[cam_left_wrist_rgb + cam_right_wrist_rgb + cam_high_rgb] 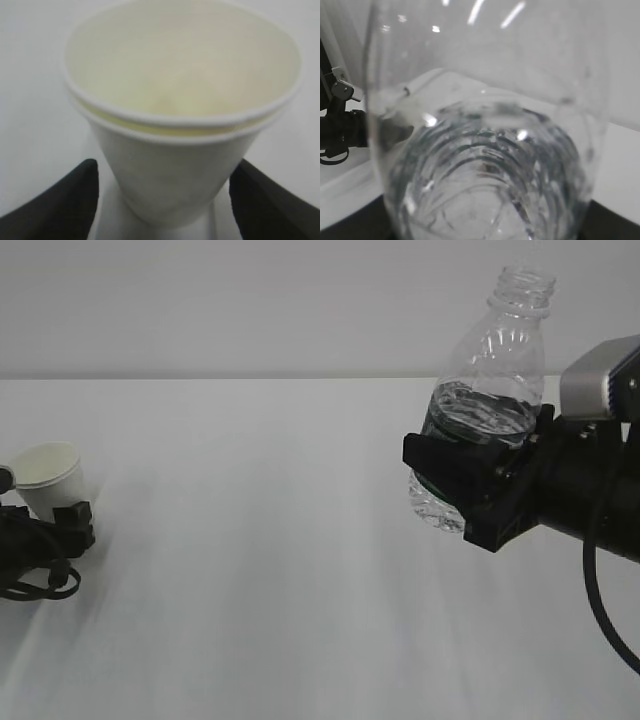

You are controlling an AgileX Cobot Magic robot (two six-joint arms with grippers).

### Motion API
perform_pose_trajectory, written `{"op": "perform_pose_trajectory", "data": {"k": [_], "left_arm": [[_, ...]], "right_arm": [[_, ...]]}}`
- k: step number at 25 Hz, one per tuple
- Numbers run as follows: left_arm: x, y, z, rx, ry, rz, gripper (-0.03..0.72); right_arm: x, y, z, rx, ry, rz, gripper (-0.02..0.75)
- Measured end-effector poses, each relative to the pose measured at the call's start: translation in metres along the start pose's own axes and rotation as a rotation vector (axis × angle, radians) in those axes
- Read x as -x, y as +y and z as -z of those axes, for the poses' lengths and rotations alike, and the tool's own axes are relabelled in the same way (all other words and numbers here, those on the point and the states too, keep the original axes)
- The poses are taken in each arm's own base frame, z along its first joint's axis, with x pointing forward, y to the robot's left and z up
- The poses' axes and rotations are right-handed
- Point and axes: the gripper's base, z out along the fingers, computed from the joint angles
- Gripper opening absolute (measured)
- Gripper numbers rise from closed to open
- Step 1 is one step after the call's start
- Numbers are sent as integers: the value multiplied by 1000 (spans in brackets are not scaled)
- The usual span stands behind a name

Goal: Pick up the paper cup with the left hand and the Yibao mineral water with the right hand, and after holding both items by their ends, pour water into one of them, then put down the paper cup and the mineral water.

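Note:
The paper cup [50, 472] stands at the far left of the white table [260, 570], cream-white, two nested. My left hand [62, 518] lies low around its base. In the left wrist view the cup [175, 115] fills the frame, and the black fingers [65, 205] flank its lower wall with a thin white gap on the left, so this gripper [165, 170] is open. The Yibao mineral water [500, 350] hangs above the table at the right, uncapped, leaning right and about half full. My right hand [455, 490] is shut around its lower body, over the green label. The bottle [485, 150] fills the right wrist view.
Black cable loops [35, 585] lie on the table beside the left hand. A cable [600, 590] hangs from the right arm. A pale wall [250, 300] stands behind the table. The left arm [340, 135] shows at the left edge of the right wrist view.

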Motion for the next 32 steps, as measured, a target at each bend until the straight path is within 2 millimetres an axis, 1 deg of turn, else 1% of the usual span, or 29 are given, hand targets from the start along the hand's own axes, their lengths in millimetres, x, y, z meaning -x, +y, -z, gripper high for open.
{"op": "perform_pose_trajectory", "data": {"k": [3, 7, 28, 32], "left_arm": [[2, -1, -4, -2, -12, 2, 588], [0, -1, -6, 1, -8, 2, 588], [3, 1, -9, 26, -22, 12, 588], [3, 2, -9, -6, -20, -6, 588]], "right_arm": [[0, 0, 0, 0, 0, 0, 417], [0, 0, 0, 0, 0, 0, 417], [0, 0, 0, 2, -2, 1, 417], [0, 0, 0, 2, -2, 1, 417]]}}
